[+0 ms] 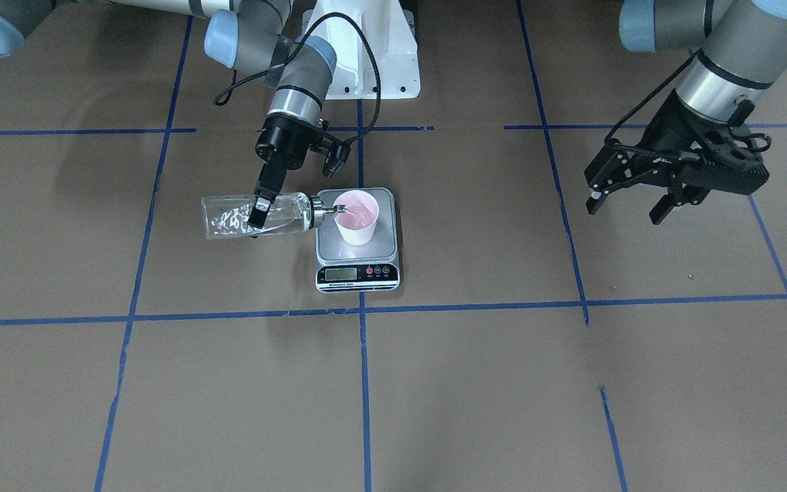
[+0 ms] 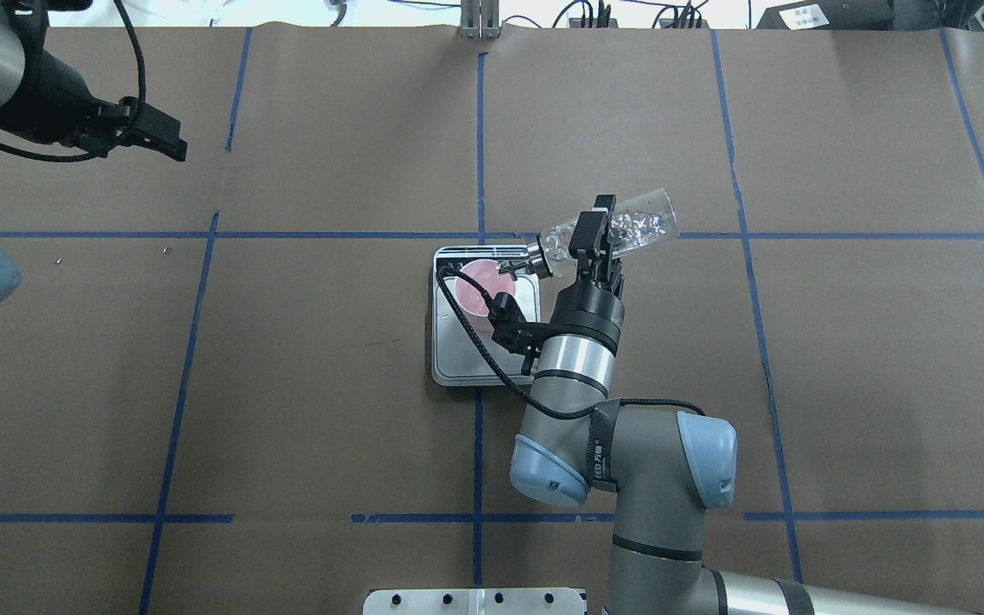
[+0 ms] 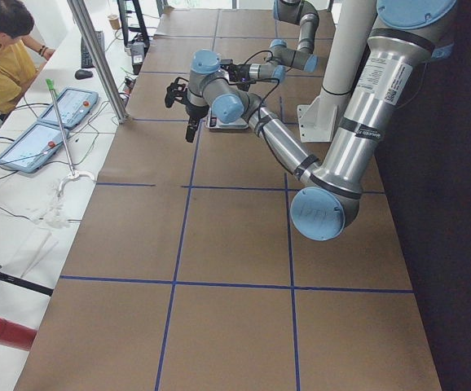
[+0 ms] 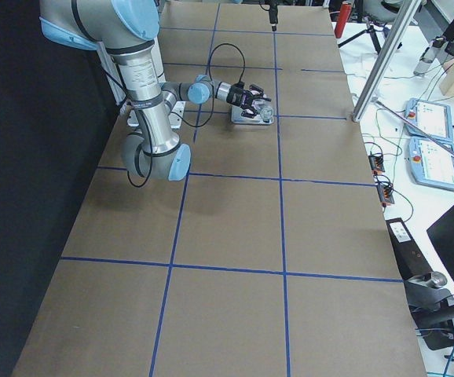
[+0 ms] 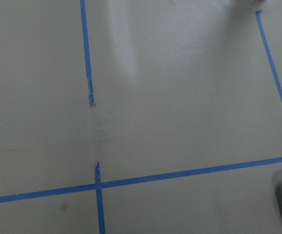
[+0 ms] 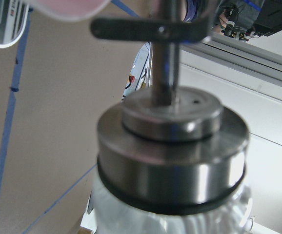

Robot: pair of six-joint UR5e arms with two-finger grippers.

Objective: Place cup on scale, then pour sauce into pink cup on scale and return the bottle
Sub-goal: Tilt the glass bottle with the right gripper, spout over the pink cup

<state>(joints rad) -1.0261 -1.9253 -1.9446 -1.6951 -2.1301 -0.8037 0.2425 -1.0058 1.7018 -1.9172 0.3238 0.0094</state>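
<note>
The left tool hangs above the bare tabletop. Its two fingers are spread wide and it is holding nothing. Everything the task concerns lies well away on this tool's right, over by the other arm.

Next along is the scale, flat on the tabletop, its black display strip on the side away from the robot. The cup stands upright on the silver platform, its pink inside showing. It sits below and just to the left of the right tool.

That tool is clenched on the bottle, a finger on either side of the glass body about halfway along. The bottle is tipped almost level: its base points out to the tool's right, and the silver spout reaches left, its tip over the cup's rim. Clear sauce, flecked with bubbles, lies inside the bottle. Whether a stream is leaving the spout cannot be told.
</note>
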